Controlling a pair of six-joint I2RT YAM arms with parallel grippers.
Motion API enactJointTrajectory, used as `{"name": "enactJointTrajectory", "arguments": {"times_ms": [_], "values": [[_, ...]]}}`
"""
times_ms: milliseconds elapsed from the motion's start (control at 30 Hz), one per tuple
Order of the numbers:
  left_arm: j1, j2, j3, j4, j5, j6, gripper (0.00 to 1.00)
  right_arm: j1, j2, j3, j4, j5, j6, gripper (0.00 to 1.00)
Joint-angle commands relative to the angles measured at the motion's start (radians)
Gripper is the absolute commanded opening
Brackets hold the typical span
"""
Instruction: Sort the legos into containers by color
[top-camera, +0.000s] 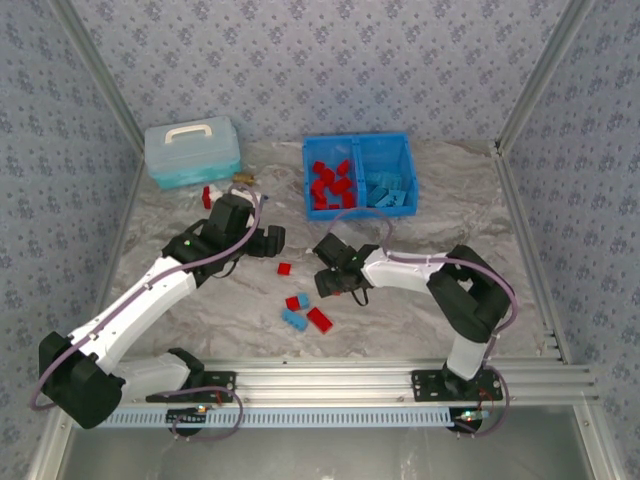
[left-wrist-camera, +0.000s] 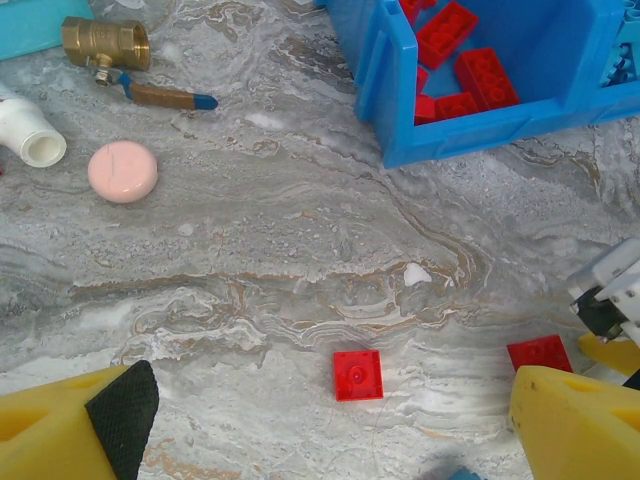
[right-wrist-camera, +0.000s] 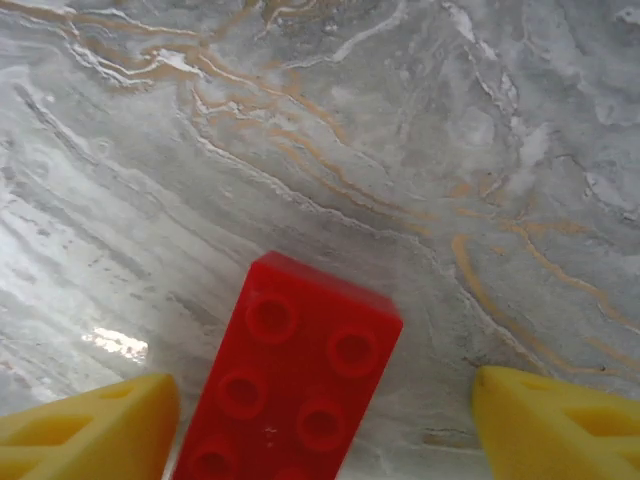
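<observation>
While it gapes, right tool (right-wrist-camera: 322, 428) straddles red lego (right-wrist-camera: 298, 372) — untouched.

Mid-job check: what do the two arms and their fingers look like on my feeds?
The left arm and right arm both have white shells, black joints and black bases, each with a mauve cable running alongside. The fingers are yellow wedges; one left finger carries a black pad.

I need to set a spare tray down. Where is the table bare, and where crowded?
Bare: the marble right of the blue bin toward the side rail, and the strip between the right arm and the front rail. Crowded: the centre, where loose bricks lie, and in front of the teal box, by the brass valve.
</observation>
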Motion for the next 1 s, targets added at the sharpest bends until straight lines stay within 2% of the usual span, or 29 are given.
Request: {"name": "enactJointTrajectory", "arguments": {"times_ms": [0, 67, 133, 300, 400, 533, 733, 967], "values": [[0.006, -0.017, -0.007, 0.016, 0.007, -0.016, 0.94, 0.007, 0.001, 0.022, -0.036, 0.053, 0.038, 0.57], [0.007, -0.027, -0.015, 0.034, 0.029, -0.020, 0.99, 0.007, -0.034, 0.013, -0.033, 0.054, 0.034, 0.37], [0.007, -0.047, -0.028, 0.054, 0.046, -0.021, 0.99, 0.005, -0.091, 0.008, -0.030, 0.053, 0.024, 0.28], [0.006, -0.127, -0.065, 0.113, 0.086, -0.005, 0.99, -0.029, -0.297, 0.031, -0.005, 0.093, -0.065, 0.25], [0.006, -0.179, -0.105, 0.180, 0.138, 0.007, 0.99, -0.100, -0.292, 0.125, 0.025, 0.080, -0.151, 0.25], [0.007, -0.211, -0.128, 0.193, 0.150, 0.013, 0.99, -0.189, -0.148, 0.344, 0.042, 0.062, -0.223, 0.25], [0.005, -0.221, -0.125, 0.105, 0.150, -0.014, 0.99, -0.278, 0.186, 0.706, -0.029, 0.058, -0.262, 0.25], [0.004, -0.258, -0.178, 0.094, 0.138, -0.061, 0.99, -0.304, 0.493, 1.052, -0.178, 0.053, -0.262, 0.29]]}}
